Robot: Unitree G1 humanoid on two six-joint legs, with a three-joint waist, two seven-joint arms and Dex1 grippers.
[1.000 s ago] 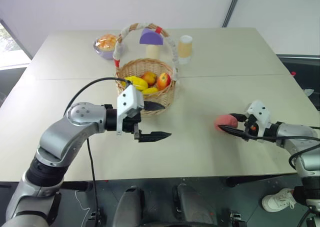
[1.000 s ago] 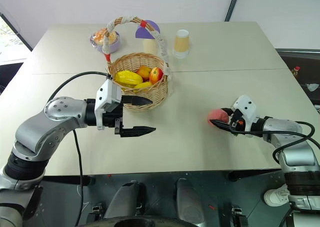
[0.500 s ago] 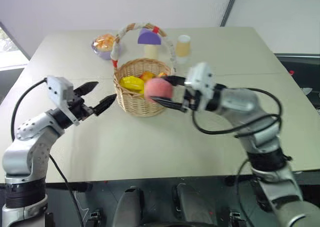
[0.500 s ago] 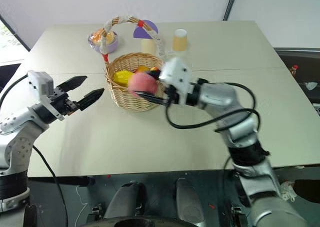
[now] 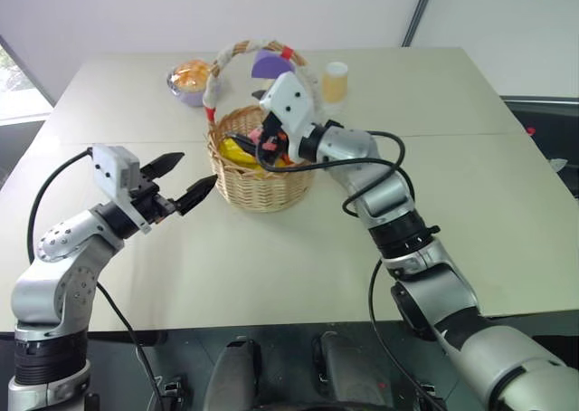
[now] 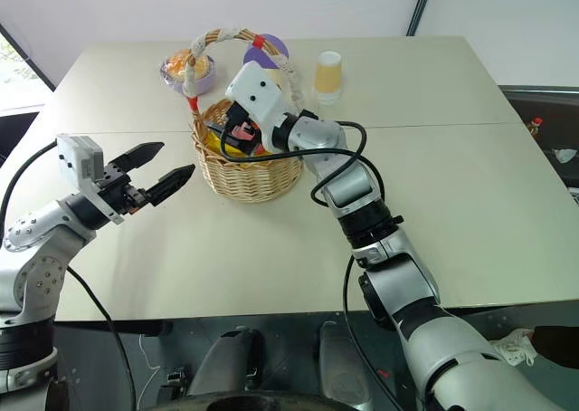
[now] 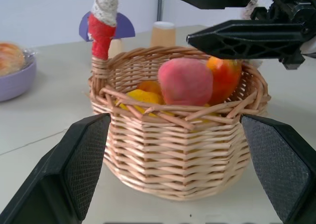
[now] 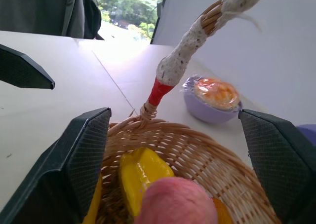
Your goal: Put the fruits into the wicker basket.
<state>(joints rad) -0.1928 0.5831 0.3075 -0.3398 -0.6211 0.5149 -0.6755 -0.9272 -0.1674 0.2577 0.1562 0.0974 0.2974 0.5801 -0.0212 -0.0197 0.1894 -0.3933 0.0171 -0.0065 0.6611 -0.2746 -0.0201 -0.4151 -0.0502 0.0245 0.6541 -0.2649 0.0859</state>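
The wicker basket (image 5: 261,177) stands mid-table, its cloth-wrapped handle (image 5: 213,83) arching above it. Inside lie the fruits: a round pink one (image 7: 184,82), an orange-red one (image 7: 225,76) and lumpy yellow ones (image 7: 142,95). My right gripper (image 7: 185,14) hovers just over the basket's mouth, open, its fingers clear of the pink fruit (image 8: 175,204) below them. My left gripper (image 5: 197,169) is open and holds nothing, a short way left of the basket and pointing at it.
Behind the basket are a purple bowl with an orange bun (image 5: 188,81), a purple-capped mushroom toy (image 5: 271,67) and a paper cup (image 5: 336,81). The beige table (image 5: 452,203) stretches wide to the right and front.
My right arm swept left and up with the pink fruit from the table's right side to the basket, then opened; the fruit now lies inside. My left arm drew back to the left.
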